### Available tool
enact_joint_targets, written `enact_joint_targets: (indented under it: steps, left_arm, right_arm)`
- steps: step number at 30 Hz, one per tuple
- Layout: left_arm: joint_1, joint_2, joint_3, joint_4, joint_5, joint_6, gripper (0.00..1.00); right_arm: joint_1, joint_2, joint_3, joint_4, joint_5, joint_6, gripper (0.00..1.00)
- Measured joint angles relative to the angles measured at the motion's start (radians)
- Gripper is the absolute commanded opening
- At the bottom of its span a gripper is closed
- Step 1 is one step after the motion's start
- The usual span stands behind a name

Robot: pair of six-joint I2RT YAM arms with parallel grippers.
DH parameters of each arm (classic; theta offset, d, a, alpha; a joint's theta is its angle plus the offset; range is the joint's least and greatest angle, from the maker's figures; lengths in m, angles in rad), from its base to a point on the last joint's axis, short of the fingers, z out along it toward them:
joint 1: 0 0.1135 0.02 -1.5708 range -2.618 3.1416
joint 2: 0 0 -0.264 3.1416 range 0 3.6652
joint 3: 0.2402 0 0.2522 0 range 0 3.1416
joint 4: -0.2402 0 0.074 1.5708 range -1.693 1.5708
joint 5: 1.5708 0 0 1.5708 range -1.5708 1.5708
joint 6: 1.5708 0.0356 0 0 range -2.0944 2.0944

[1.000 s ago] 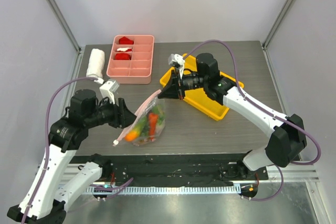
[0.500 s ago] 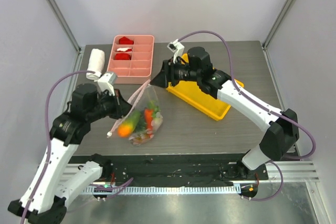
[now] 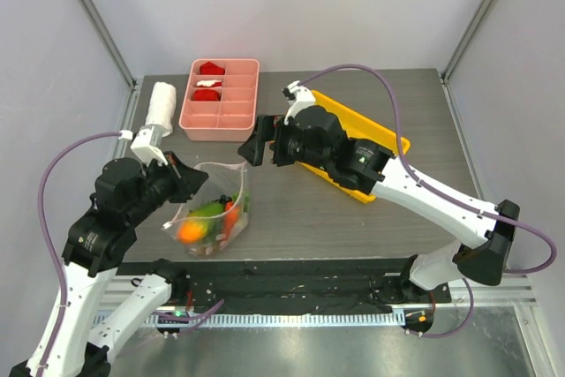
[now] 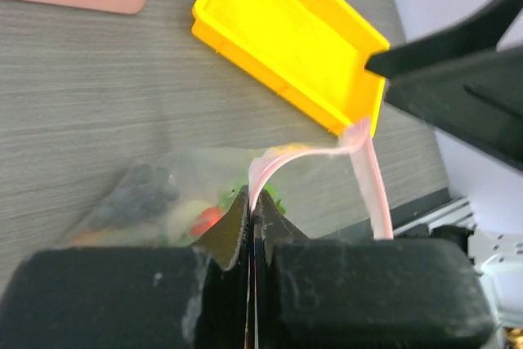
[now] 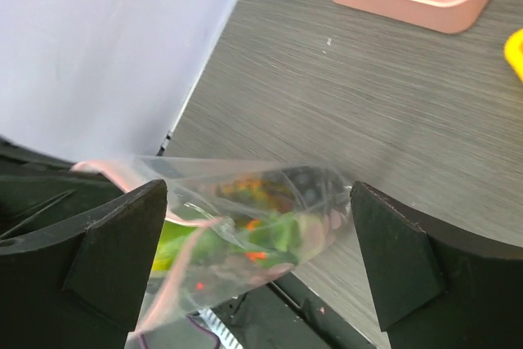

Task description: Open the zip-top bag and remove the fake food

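The clear zip-top bag point(image 3: 218, 209) hangs low over the table's front left, its pink zip strip point(image 4: 364, 173) curling loose. My left gripper point(image 3: 188, 179) is shut on that strip at the bag's left edge; the left wrist view shows the jaws point(image 4: 254, 203) pinching the pink strip. Fake food point(image 3: 205, 221) lies inside: an orange piece, green pieces, dark grapes point(image 4: 143, 194). My right gripper point(image 3: 258, 142) stands open just right of the bag's top and holds nothing. In its wrist view the bag point(image 5: 270, 218) shows between the wide-apart fingers point(image 5: 122, 243).
A yellow tray point(image 3: 375, 143) lies under the right arm. At the back stand a pink divided tray point(image 3: 231, 112) with red-and-white pieces and, left of it, a rolled white towel point(image 3: 161, 105). The table's front edge runs just below the bag.
The right gripper has opened and let go of the bag's strip. The left gripper has shut on the strip and carried the bag left and a little up.
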Motion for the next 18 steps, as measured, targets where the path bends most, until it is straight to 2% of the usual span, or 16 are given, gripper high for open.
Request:
enact_joint_targets:
  steps: [2,5,6,7,9,15,18]
  left_arm:
    - [0.0,-0.006,-0.009,0.017,-0.01,-0.027,0.0]
    - [0.0,-0.026,-0.035,0.045,-0.019,-0.056,0.0]
    - [0.0,-0.027,-0.039,0.05,-0.019,-0.063,0.0]
    - [0.0,-0.026,-0.04,0.055,-0.019,-0.068,0.0]
    - [0.0,-0.014,-0.04,0.069,-0.018,-0.073,0.0]
    - [0.0,0.018,-0.07,0.126,-0.022,-0.095,0.0]
    - [0.0,0.027,-0.085,0.161,-0.022,-0.106,0.0]
  right_arm:
    - [0.042,0.0,0.02,-0.002,0.033,-0.004,0.91]
    - [0.101,0.0,0.034,-0.002,0.046,-0.05,0.44]
    - [0.113,0.0,0.035,-0.002,0.043,-0.078,0.17]
    - [0.124,0.0,0.038,-0.005,0.037,-0.103,0.1]
    - [0.136,0.008,0.064,-0.032,0.027,-0.146,0.04]
    - [0.176,0.151,0.351,-0.166,0.014,-0.268,0.04]
    - [0.194,0.209,0.411,-0.194,-0.004,-0.291,0.04]
